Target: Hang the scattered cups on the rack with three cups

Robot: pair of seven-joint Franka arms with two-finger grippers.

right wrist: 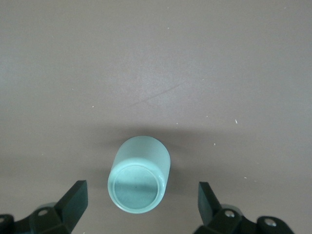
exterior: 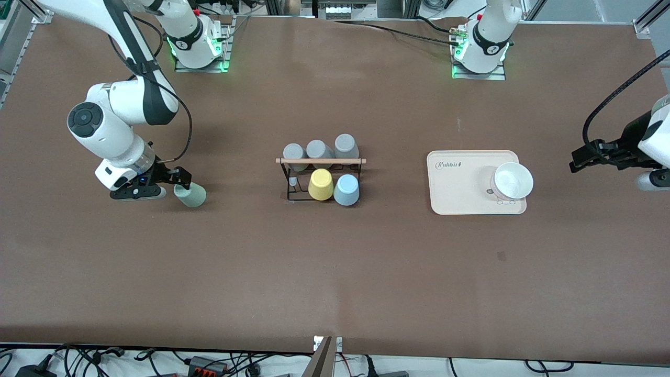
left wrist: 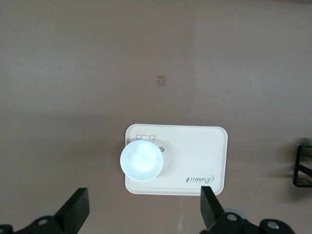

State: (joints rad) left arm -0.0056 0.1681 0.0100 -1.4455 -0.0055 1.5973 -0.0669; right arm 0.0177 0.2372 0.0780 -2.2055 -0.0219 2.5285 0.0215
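Already the blue cup (exterior: 346, 189) seems to sit on the rack (exterior: 320, 173). Only the green cup (exterior: 190, 195) remains, lying on the surface between the right end effector's (exterior: 175, 184) wide fingers. Left end effector (exterior: 591, 155) waits wide.

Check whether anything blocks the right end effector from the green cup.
Nothing visible does. The right end effector is open right above the green cup, which sits upside down on bare table, fingers apart on either side. The rack stands well off toward the table's middle.
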